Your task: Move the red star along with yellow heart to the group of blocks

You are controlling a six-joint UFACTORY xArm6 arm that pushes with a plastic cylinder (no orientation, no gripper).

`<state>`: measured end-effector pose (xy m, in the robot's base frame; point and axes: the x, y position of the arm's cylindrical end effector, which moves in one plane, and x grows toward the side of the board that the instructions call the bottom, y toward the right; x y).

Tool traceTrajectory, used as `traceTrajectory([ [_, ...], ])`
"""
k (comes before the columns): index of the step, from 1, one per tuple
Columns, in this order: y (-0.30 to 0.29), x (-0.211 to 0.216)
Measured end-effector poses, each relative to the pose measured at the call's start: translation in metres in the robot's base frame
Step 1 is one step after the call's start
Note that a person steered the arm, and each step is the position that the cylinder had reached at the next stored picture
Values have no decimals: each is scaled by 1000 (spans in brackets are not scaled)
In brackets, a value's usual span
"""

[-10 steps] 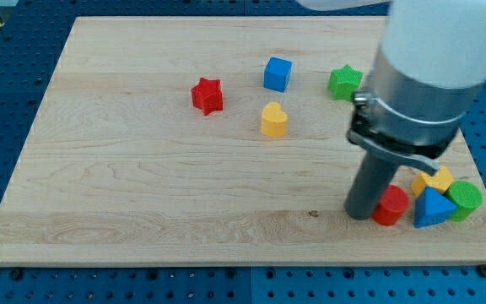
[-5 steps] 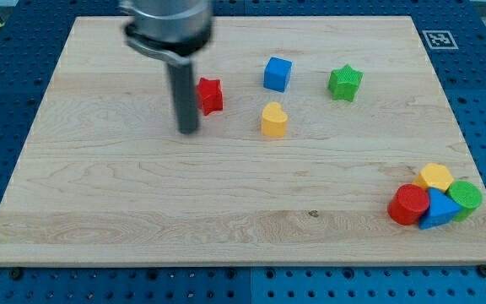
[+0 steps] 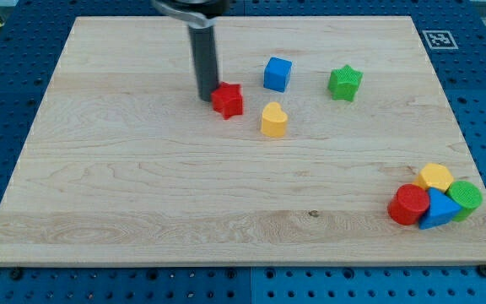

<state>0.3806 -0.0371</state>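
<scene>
The red star (image 3: 228, 100) lies on the wooden board (image 3: 125, 194), upper middle. My tip (image 3: 205, 98) stands right against the star's left side. The yellow heart (image 3: 273, 120) lies just to the lower right of the star, a small gap between them. The group of blocks sits at the board's lower right: a red cylinder (image 3: 409, 204), a blue triangle (image 3: 436, 209), a yellow block (image 3: 435, 176) and a green cylinder (image 3: 465, 197), all touching.
A blue cube (image 3: 278, 73) lies above the yellow heart. A green star (image 3: 344, 83) lies to the right of the cube. A marker tag (image 3: 437, 39) sits off the board's top right corner.
My tip moved from the group at lower right to the red star's left, then up and right against it. The red star has shifted right and down, closer to the yellow heart.
</scene>
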Motion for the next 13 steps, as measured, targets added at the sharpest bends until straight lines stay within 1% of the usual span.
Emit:
traceTrajectory([
  [1, 25, 6],
  [2, 30, 35],
  [3, 48, 56],
  [5, 114, 68],
  [7, 186, 69],
  [8, 194, 69],
  [9, 185, 69],
  [10, 141, 69],
  [11, 122, 74],
  [12, 134, 80],
  [13, 169, 86],
])
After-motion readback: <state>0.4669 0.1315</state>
